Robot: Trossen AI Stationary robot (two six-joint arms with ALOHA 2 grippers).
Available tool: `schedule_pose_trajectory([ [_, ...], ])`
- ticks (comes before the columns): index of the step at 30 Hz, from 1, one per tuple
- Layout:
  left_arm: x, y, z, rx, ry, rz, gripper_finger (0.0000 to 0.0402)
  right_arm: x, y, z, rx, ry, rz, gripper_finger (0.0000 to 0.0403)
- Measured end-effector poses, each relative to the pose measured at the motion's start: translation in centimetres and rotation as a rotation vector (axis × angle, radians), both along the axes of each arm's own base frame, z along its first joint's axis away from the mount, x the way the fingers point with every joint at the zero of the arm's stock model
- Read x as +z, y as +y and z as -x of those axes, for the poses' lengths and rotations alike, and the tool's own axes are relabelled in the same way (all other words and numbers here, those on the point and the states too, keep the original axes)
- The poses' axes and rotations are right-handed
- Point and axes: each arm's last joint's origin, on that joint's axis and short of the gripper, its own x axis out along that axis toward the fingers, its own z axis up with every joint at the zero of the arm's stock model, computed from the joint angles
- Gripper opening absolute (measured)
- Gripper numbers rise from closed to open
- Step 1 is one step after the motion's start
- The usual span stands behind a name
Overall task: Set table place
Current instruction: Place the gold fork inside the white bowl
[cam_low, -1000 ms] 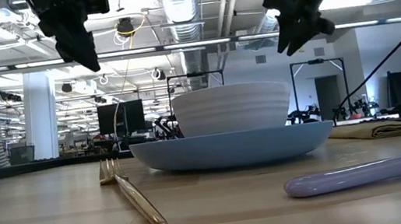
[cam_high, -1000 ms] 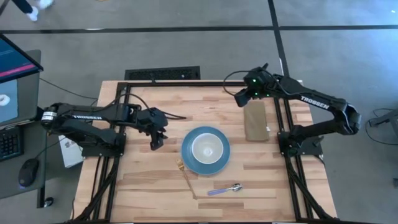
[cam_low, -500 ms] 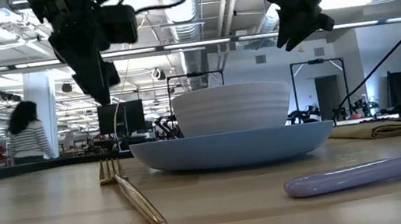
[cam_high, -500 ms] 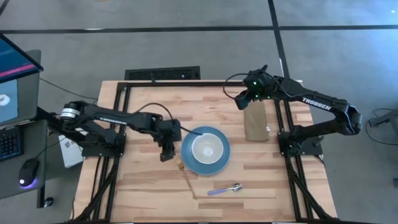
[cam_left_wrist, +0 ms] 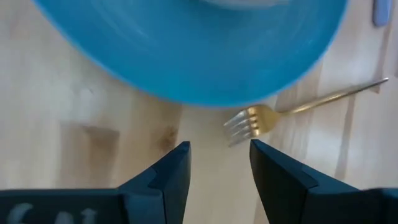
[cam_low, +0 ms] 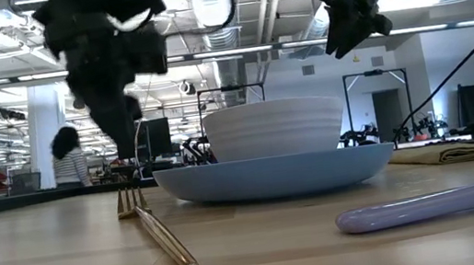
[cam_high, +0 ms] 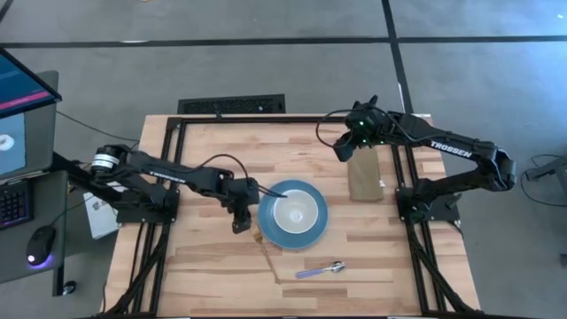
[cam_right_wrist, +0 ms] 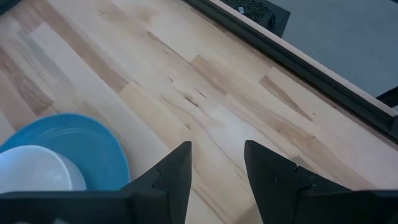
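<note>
The left gripper [cam_high: 237, 221] hangs above the table [cam_high: 204, 266] just beside the blue plate [cam_high: 268, 225], on the side away from the olive-brown pad [cam_high: 364, 174]. Its two dark fingers [cam_left_wrist: 171, 177] stand apart with a clear gap between them and hold nothing; bare wood shows through the gap. The tines of the gold fork [cam_left_wrist: 249, 119] lie just ahead of the fingertips, close to the plate's rim, untouched.

The right gripper [cam_high: 340, 146] hovers near the pad's far end, raised well above the wood. Its fingers [cam_right_wrist: 169, 175] are likewise parted and empty, with only planks visible between them.

The blue plate sits near the middle of the table, carrying a white bowl [cam_high: 295, 211]. The fork's handle runs away from the plate toward the near edge, and a lilac-handled spoon [cam_high: 320, 269] lies apart from the plate nearer that edge. Bare wood lies open beyond the left gripper, away from the plate, out to the black frame [cam_high: 173, 142]. A narrower strip of clear planks separates plate and pad.
</note>
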Motion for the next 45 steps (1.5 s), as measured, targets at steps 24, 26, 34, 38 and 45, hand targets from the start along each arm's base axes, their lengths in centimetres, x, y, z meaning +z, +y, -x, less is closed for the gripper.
schedule_pose_trajectory([
  [24, -3.2, -1.8, 0.6, 0.117, -0.071, 0.07, 0.0155, 0.1, -0.1, 0.0, -0.002, -0.011, 0.005, 0.0171],
  [26, -3.4, -2.1, 0.7, 0.128, -0.06, 0.061, 0.0155, 0.1, -0.1, 0.0, -0.002, -0.011, 0.006, 0.0171],
  [34, -3.7, -2.4, 0.5, 0.133, -0.056, 0.061, 0.0155, 0.1, -0.1, -0.1, -0.001, -0.019, 0.009, 0.0171],
  [38, -4.1, -2.4, 0.6, 0.134, -0.025, 0.056, 0.0155, 0.1, -0.1, -0.1, -0.001, -0.021, 0.01, 0.0171],
  [45, -4.2, -2.4, 0.7, 0.135, -0.017, 0.06, 0.0155, 0.1, -0.1, -0.1, 0.001, -0.02, 0.011, 0.0171],
])
